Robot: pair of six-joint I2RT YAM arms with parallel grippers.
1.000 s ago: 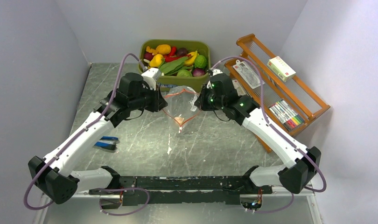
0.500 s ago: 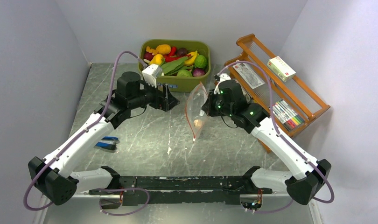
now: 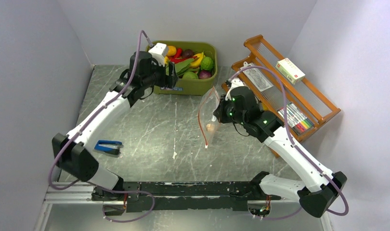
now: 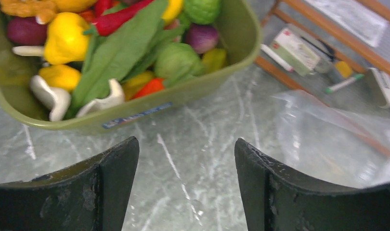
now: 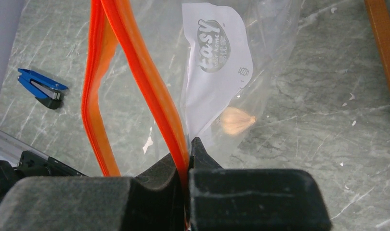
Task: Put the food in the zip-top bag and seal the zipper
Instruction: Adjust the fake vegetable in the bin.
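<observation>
Left fingers [image 4: 111,190]: apart and empty, upper centre of the top view, at the olive-green plastic tub [image 3: 183,87]; a second ago they held the bag's mouth.
Right fingers [image 5: 202,159]: clamped on the red-orange zipper strip [image 5: 145,72].
Clear plastic zip-top bag [image 3: 207,113]: centre-right, hanging over the desk [image 3: 149,130], no longer stretched wide.
Small pale food piece [image 5: 236,120]: inside the bag.

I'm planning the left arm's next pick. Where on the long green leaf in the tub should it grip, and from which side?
Probably mid-blade on the long green leaf, coming from above with the left gripper, jaws open across its narrow width. It lies flat, uppermost in the crowded tub, with little room beside it.
</observation>
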